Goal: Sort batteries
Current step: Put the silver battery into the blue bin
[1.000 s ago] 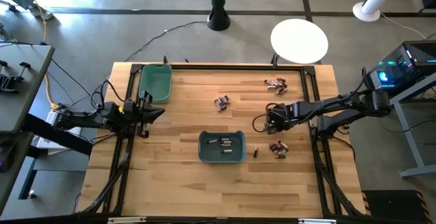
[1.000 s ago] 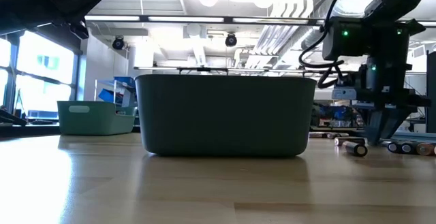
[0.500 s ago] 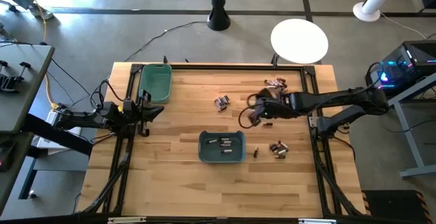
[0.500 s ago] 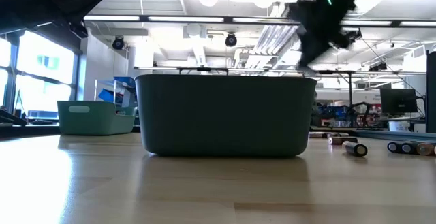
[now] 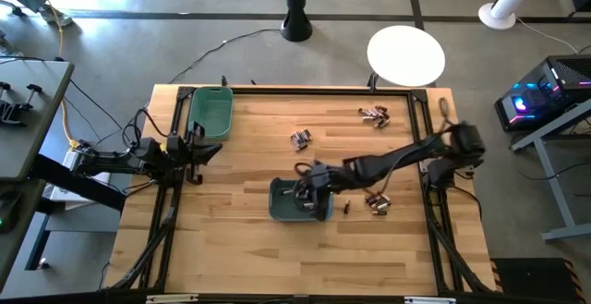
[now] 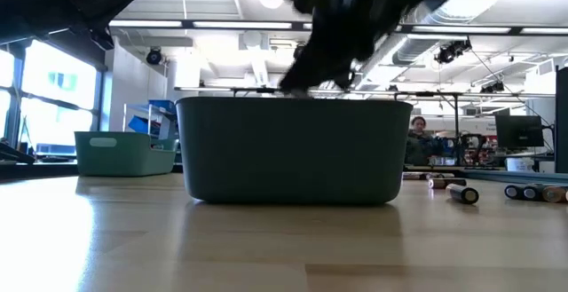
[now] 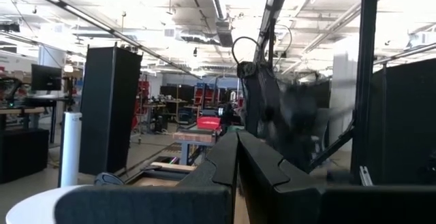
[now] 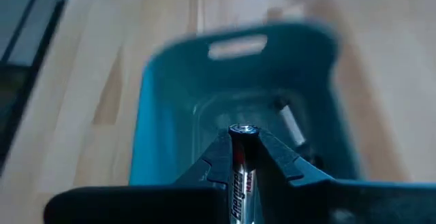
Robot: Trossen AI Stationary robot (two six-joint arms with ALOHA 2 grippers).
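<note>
My right gripper (image 8: 242,141) is shut on one battery (image 8: 242,166) and hovers over the middle teal bin (image 5: 300,201), seen below it in the right wrist view as the bin (image 8: 170,108). A few batteries (image 5: 305,193) lie on that bin's floor. Loose battery clusters lie on the table at the centre (image 5: 300,139), the far right (image 5: 374,114) and the near right (image 5: 377,202). My left gripper (image 5: 205,152) waits shut at the table's left, beside the green bin (image 5: 210,112). My right gripper pinches a silvery, dark-labelled battery between its two fingers. The battery lies along the fingers, with its metal end cap (image 8: 242,129) at the fingertips. The fingers slant down from the table's right. The battery is lifted clear above the teal bin's inside.
In the low view the teal bin's wall (image 6: 293,150) fills the middle, with loose batteries (image 6: 461,192) to its right and the other bin (image 6: 120,153) farther off. A single battery (image 5: 346,207) lies just right of the teal bin. A dark frame borders the table.
My right gripper has risen from the table beside the near-right battery cluster and swung quickly toward the table's left, then toward the near edge. It now stands over the teal bin.
</note>
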